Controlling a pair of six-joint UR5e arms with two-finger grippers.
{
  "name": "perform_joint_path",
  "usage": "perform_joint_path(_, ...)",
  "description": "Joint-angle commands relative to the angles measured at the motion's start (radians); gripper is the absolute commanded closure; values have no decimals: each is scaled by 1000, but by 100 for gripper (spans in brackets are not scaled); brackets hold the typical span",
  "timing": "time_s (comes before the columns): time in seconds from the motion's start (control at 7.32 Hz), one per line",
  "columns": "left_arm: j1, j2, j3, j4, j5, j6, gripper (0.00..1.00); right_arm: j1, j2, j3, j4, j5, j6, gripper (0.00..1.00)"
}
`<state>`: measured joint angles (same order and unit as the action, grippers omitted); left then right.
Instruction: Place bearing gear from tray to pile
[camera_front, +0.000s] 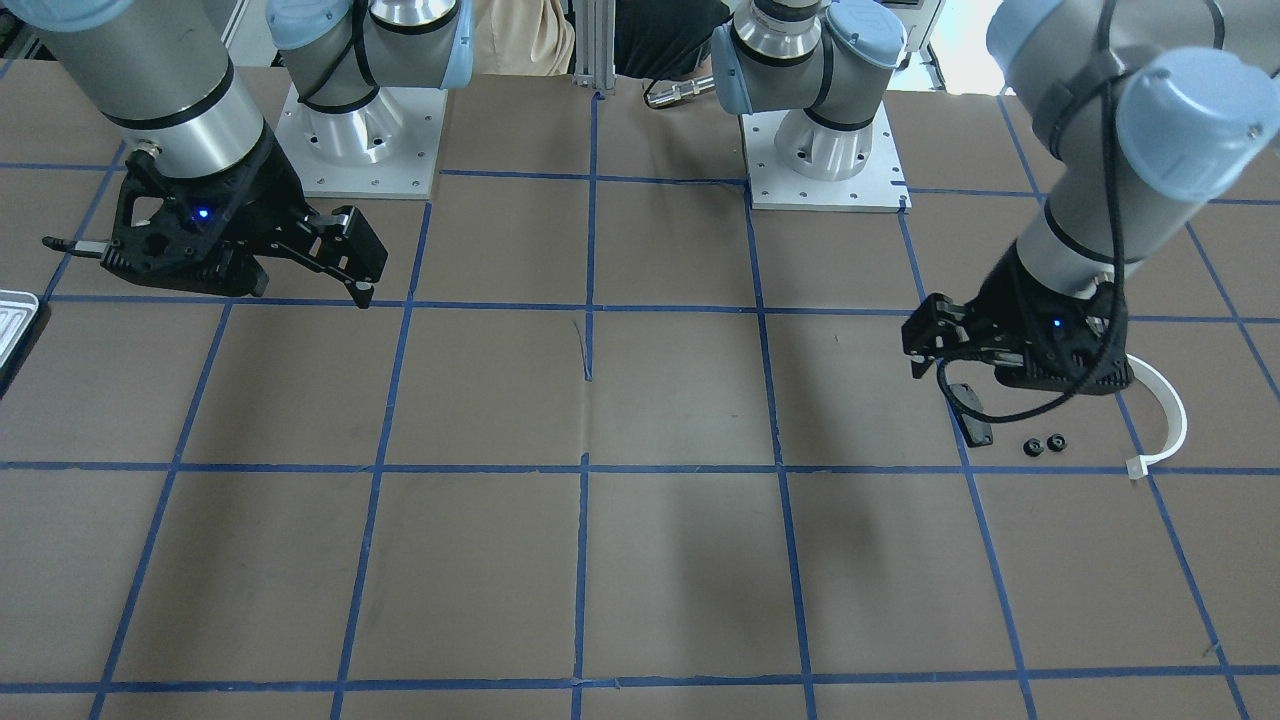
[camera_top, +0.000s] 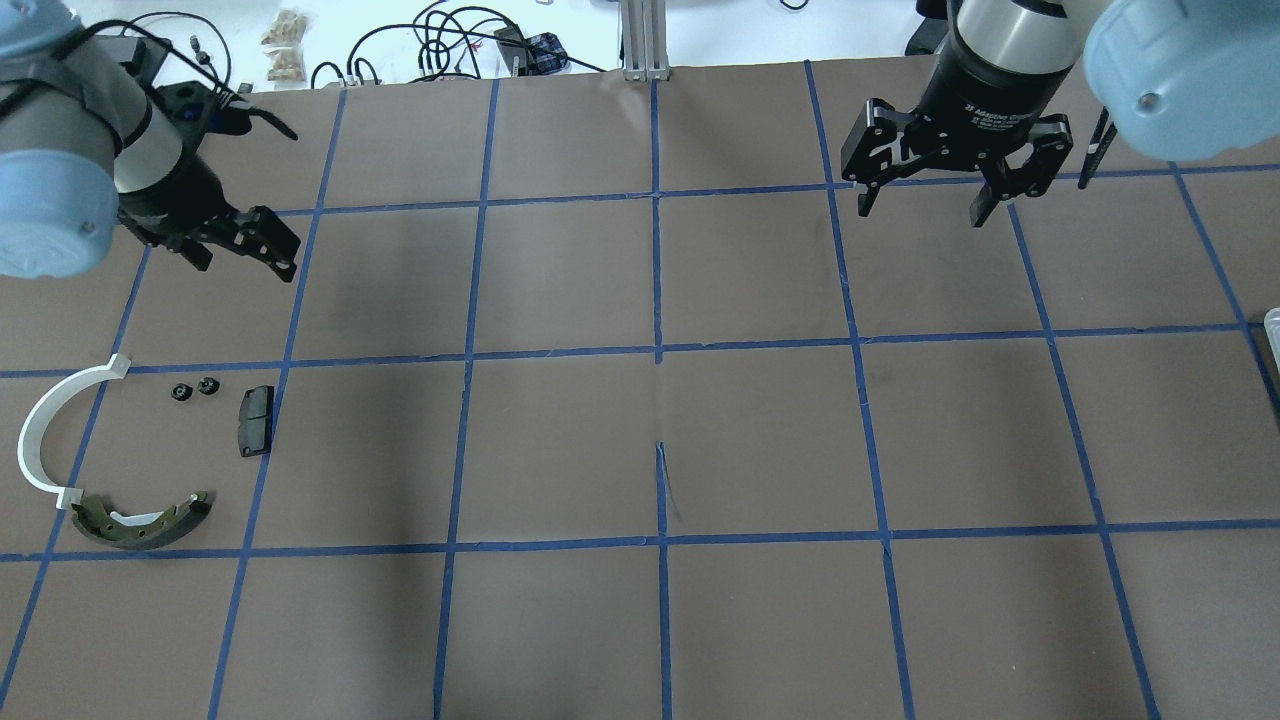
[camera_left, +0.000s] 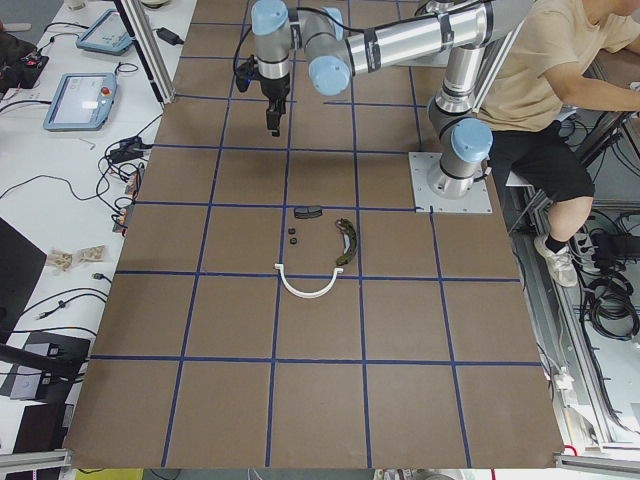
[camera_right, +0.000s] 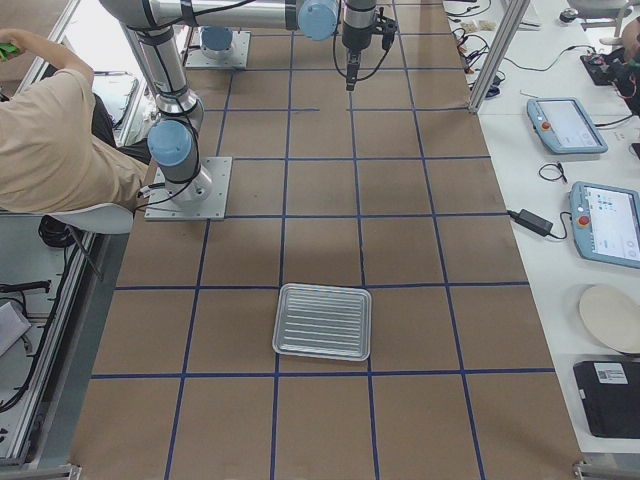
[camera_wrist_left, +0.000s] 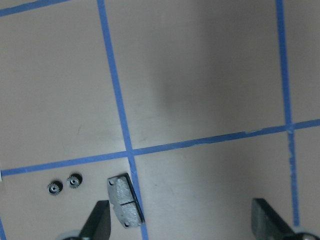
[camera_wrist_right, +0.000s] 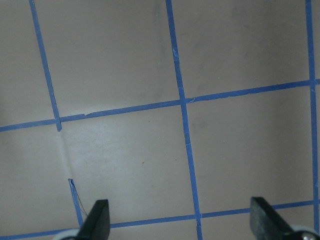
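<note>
The silver ribbed tray (camera_right: 322, 321) lies flat and looks empty in the exterior right view; only its corner shows in the overhead view (camera_top: 1272, 330). The pile holds an olive brake shoe (camera_top: 140, 520), a white arc (camera_top: 45, 430), a black pad (camera_top: 255, 420) and two small black toothed gears (camera_top: 181, 391) (camera_top: 208, 385). My left gripper (camera_top: 245, 262) is open and empty, above the table just beyond the pile. Its wrist view shows the pad (camera_wrist_left: 125, 202) and both gears (camera_wrist_left: 54, 188). My right gripper (camera_top: 922, 213) is open and empty at the far right, away from the tray.
Brown table marked with a blue tape grid (camera_top: 657, 350). Two arm bases (camera_front: 360, 140) (camera_front: 825, 150) stand at the robot's edge. Cables and small items (camera_top: 470, 45) lie beyond the far edge. A seated person (camera_left: 545, 80) is beside the robot.
</note>
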<state>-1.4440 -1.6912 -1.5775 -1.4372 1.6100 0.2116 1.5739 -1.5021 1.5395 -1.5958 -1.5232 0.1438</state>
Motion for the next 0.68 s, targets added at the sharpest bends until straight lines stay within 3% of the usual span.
perform_joint_path(0.0,-178,48,103,-129,2,-201,0,2,-1,4,0,0,0,0)
perform_joint_path(0.55,-210,90,79,-108,-2,-224,0,2,-7,10,0,-2,-3,0)
